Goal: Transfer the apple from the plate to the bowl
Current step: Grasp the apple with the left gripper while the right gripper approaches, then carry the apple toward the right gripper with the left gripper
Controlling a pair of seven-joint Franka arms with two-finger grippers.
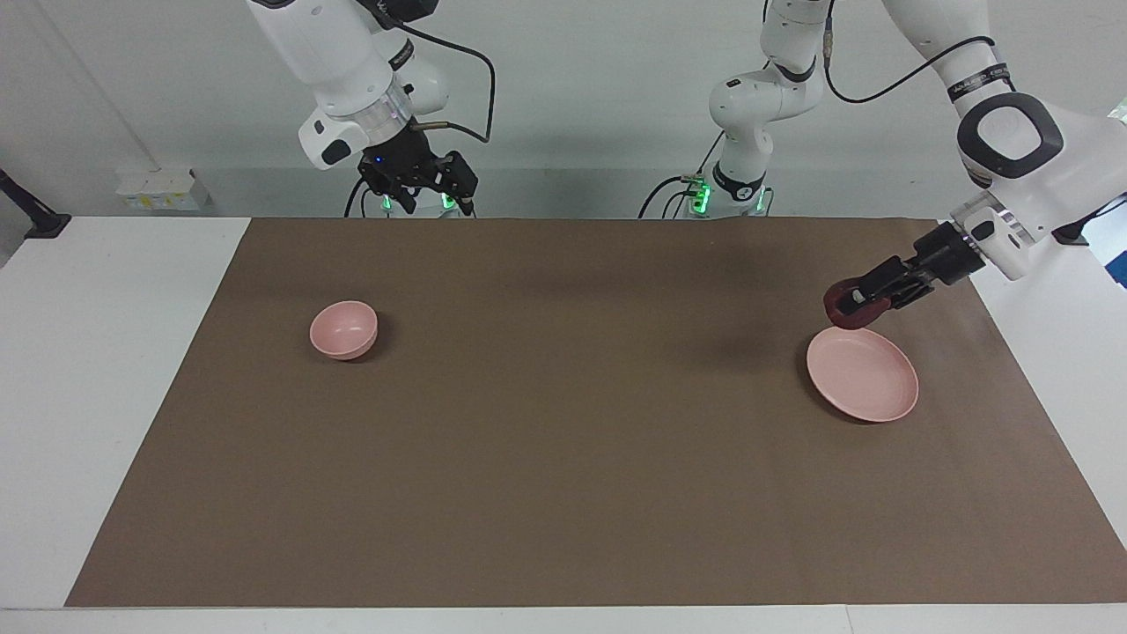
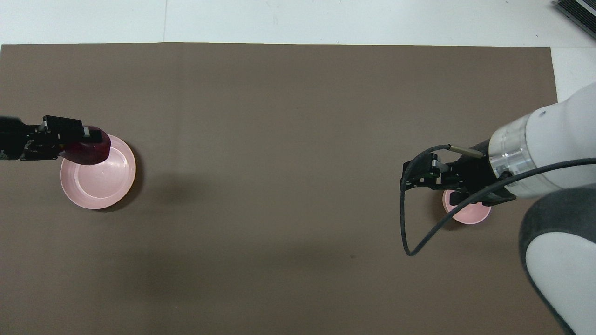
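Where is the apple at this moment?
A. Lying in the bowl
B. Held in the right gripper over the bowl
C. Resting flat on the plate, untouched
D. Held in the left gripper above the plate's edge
D: the left gripper is shut on the apple, lifted over the plate rim.

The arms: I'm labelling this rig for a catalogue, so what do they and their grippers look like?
Both arms are glossy white, with rounded segments and dark grey joint caps. Each ends in a black two-finger gripper: the left gripper and the right gripper. A silver ring sits at the right wrist, with a black cable looping from it. A black band with white lettering circles the left forearm. Green lights glow at the bases.
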